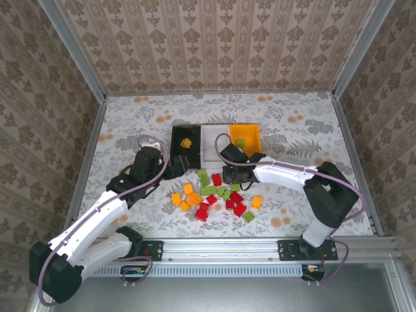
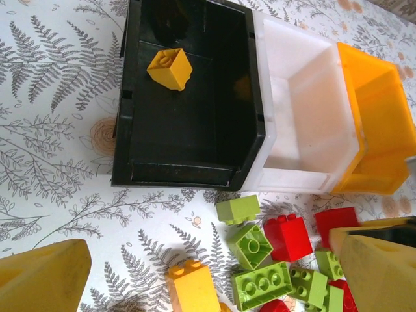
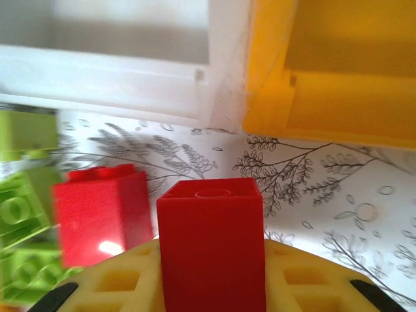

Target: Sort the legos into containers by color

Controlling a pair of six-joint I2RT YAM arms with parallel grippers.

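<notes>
Spreading under scattered legos (image 1: 214, 195), a fern-print table (image 1: 305, 140) meets damask-papered walls (image 1: 214, 39).

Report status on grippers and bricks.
Left gripper open, at the front of the black bin. Right gripper clamped on red brick, facing white bin, orange bin. Second red brick close beside it. Black bin: one yellow brick.

The right claw (image 3: 211, 276) sits at the bottom edge of the view. Its yellow, grid-moulded fingers (image 3: 114, 283) close against both sides of an upright red brick (image 3: 211, 240) with one round stud on top. A second red brick (image 3: 101, 205) stands on the desk (image 3: 318, 182) just left of it, close but apart. At the left edge lie several light green bricks (image 3: 23, 214), blurred. Behind them, the white bin (image 3: 104, 71) and the orange-yellow bin (image 3: 331, 84) stand wall to wall. The desk covering carries a fern print.
</notes>
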